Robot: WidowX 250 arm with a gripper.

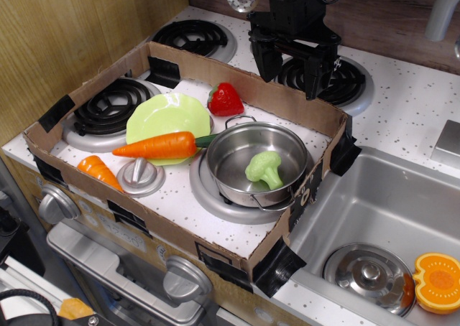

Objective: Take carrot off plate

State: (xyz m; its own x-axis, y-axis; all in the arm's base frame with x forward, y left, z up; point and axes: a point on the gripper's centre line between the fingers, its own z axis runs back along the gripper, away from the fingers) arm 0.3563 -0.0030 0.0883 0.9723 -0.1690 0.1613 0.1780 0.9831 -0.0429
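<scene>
The long orange carrot (pixel 158 146) with a dark green stem tip lies across the near edge of the lime-green plate (pixel 167 115), its point sticking out to the left and its stem toward the steel pot. My black gripper (pixel 290 66) hangs open and empty above the far cardboard wall, well behind and to the right of the plate.
A cardboard wall (pixel 237 82) rings the toy stove top. Inside are a strawberry (pixel 226 99), a steel pot (pixel 257 156) holding broccoli (pixel 264 169), a silver stove knob and a stubby carrot piece (pixel 98 171). A sink (pixel 381 218) lies to the right.
</scene>
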